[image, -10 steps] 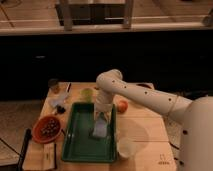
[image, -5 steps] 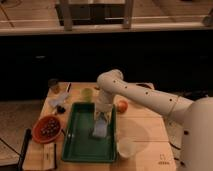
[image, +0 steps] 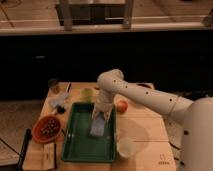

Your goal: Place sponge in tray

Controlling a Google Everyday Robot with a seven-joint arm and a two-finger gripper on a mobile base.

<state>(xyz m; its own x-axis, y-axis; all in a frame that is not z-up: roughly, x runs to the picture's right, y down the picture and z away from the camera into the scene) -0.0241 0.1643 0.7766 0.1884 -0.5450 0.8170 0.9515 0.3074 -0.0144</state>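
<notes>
Gripper (image: 101,115): low over the right half of the tray (image: 75,146), at the far end of the sponge (image: 98,127); arm (image: 150,99) reaches in from the right.
Grip: open; it has let go of the sponge.
Sponge: pale slab inside the tray's rim, right of centre, approx. midway along the tray. It lies on the tray floor.
Long axis: runs near-to-far, i.e. roughly parallel w/ the tray's long sides, leaning slightly so the far end sits a little right of the near end.
Pointing: far end up under the gripper, near end toward the tray's near rim.
Progress (our judgement): sponge is within the tray outline, so only retreat seems left.
Risk 1: sponge may stick and lift out w/ the gripper; cause: soft foam catching on retreat.
Risk 2: a sideways retreat may drag the sponge over the right rim toward the cup (image: 125,148) or fruit (image: 122,105) on the surface (image: 150,137); a straight-up exit avoids this.
Risk 3: pressing down could shift the tray toward the bowl (image: 48,127).
</notes>
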